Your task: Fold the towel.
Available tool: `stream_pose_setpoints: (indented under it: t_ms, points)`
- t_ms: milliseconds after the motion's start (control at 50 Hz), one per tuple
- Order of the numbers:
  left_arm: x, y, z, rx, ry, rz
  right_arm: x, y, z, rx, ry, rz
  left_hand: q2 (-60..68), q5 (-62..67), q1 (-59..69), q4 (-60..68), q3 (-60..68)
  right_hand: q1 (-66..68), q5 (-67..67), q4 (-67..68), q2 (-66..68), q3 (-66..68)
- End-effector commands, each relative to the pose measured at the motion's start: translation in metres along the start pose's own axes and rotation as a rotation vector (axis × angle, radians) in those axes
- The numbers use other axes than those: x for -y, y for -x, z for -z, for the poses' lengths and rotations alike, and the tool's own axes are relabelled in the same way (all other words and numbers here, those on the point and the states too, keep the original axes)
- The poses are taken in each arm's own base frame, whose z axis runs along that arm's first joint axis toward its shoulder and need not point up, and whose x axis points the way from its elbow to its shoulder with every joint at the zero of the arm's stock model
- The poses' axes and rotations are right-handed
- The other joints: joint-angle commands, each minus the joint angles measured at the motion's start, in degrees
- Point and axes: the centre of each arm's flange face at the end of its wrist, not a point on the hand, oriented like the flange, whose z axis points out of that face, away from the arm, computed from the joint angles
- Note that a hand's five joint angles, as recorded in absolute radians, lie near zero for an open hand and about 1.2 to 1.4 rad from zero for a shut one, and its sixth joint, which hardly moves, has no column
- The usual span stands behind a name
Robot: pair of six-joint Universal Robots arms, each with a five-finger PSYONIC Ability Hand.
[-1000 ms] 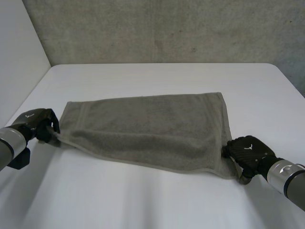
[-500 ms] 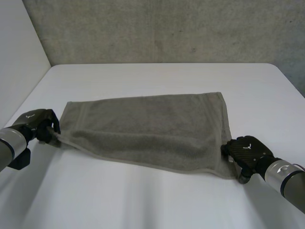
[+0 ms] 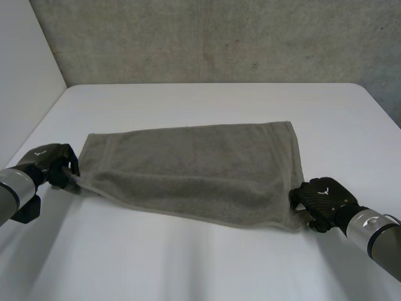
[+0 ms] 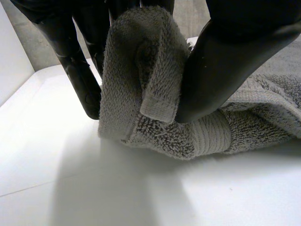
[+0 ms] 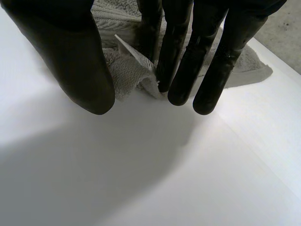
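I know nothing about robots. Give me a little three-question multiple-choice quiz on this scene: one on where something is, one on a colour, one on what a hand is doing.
1. Where on the towel is the right hand?
A. its middle
B. its near right corner
C. its far left corner

2. What colour is the towel?
A. grey-brown
B. bright red
C. blue

3. What is the left hand doing?
A. lying open, away from the towel
B. curled, holding nothing
C. pinching the towel's near left corner

Answers:
1 B: the head view shows the hand at that corner.
2 A: the cloth is grey-brown in every view.
3 C: the left wrist view shows cloth bunched between the thumb and the fingers.
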Motion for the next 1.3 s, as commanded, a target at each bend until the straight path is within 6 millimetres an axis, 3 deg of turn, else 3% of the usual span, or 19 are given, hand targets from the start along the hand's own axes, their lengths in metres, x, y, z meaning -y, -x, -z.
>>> stream_pose_setpoints:
  t_ms: [20, 100, 140, 260, 400, 420, 520, 580, 600, 660, 800, 880, 980, 1140, 1220, 1300]
  points:
    - [0.0, 0.0, 0.0, 0.0, 0.001, 0.001, 0.005, 0.0, 0.001, -0.005, -0.017, -0.03, 3.6, 8.1, 7.7, 5.6, 4.5, 6.3, 1.9, 1.7, 1.5, 1.5]
    - [-0.001, 0.0, 0.0, 0.0, 0.004, 0.001, 0.005, 0.001, 0.002, 0.0, -0.016, -0.031, 3.6, 8.1, 7.7, 5.6, 4.5, 10.9, 6.5, 6.2, 6.0, 6.1]
    - [-0.002, 0.0, 0.001, -0.001, 0.007, 0.001, 0.005, 0.001, 0.001, -0.001, -0.019, -0.031, 3.6, 8.1, 7.7, 5.6, 4.5, 28.9, 24.5, 24.3, 24.0, 24.1]
    - [-0.002, -0.002, 0.002, -0.004, 0.01, -0.001, 0.011, -0.004, 0.001, -0.019, -0.04, -0.049, 3.6, 8.1, 7.7, 5.6, 4.5, 29.0, 24.6, 24.3, 24.1, 24.2]
    - [0.003, -0.01, 0.006, -0.025, -0.003, -0.013, 0.055, -0.034, 0.021, -0.13, -0.186, -0.114, 3.6, 8.1, 7.7, 5.6, 4.5, 29.0, 24.6, 24.3, 24.1, 24.2]
    - [0.006, -0.013, 0.01, -0.035, -0.009, -0.012, 0.055, -0.034, 0.021, -0.131, -0.187, -0.114, 3.6, 8.1, 7.7, 5.6, 4.5, 29.0, 24.6, 24.3, 24.1, 24.2]
    - [0.027, -0.025, 0.032, -0.099, -0.041, 0.006, 0.098, -0.048, 0.051, -0.166, -0.287, -0.164, 3.6, 8.1, 7.7, 5.6, 4.5, 29.0, 24.6, 24.3, 24.1, 24.2]
    - [0.044, -0.033, 0.048, -0.151, -0.081, 0.033, 0.109, -0.051, 0.06, -0.168, -0.298, -0.164, 3.6, 8.1, 7.7, 5.6, 4.5, 29.0, 24.6, 24.3, 24.1, 24.2]
    - [0.044, -0.033, 0.048, -0.151, -0.081, 0.033, 0.12, -0.056, 0.069, -0.178, -0.312, -0.16, 3.6, 8.1, 7.7, 5.6, 4.5, 29.0, 24.6, 24.3, 24.1, 24.2]
    - [0.077, -0.041, 0.075, -0.206, -0.189, 0.069, 0.139, -0.07, 0.086, -0.21, -0.336, -0.143, 3.6, 8.1, 7.7, 5.6, 4.5, 29.0, 24.6, 24.3, 24.1, 24.2]
    - [0.097, -0.043, 0.089, -0.22, -0.27, 0.105, 0.166, -0.107, 0.106, -0.288, -0.377, -0.112, 3.6, 8.1, 7.7, 5.6, 4.5, 29.0, 24.6, 24.3, 24.1, 24.2]
    - [0.096, -0.04, 0.086, -0.214, -0.258, 0.126, 0.163, -0.116, 0.101, -0.294, -0.362, -0.125, 3.6, 8.1, 7.7, 5.6, 4.5, 29.0, 24.6, 24.3, 24.1, 24.2]
    - [0.069, -0.029, 0.06, -0.193, -0.13, 0.186, 0.144, -0.124, 0.077, -0.271, -0.287, -0.156, 3.6, 8.1, 7.7, 5.6, 4.5, 29.0, 24.6, 24.3, 24.1, 24.2]
    - [0.043, -0.029, 0.055, -0.191, -0.036, 0.217, 0.119, -0.109, 0.068, -0.225, -0.19, -0.128, 3.6, 8.1, 7.7, 5.6, 4.5, 29.0, 24.6, 24.3, 24.1, 24.2]
    - [0.043, -0.027, 0.051, -0.188, -0.035, 0.22, 0.105, -0.103, 0.058, -0.196, -0.149, -0.105, 3.6, 8.1, 7.7, 5.6, 4.5, 29.0, 24.6, 24.3, 24.1, 24.2]
    - [0.035, -0.022, 0.031, -0.188, 0.001, 0.234, 0.09, -0.104, 0.04, -0.164, -0.098, -0.137, 3.6, 8.1, 7.7, 5.6, 4.5, 29.0, 24.6, 24.3, 24.1, 24.2]
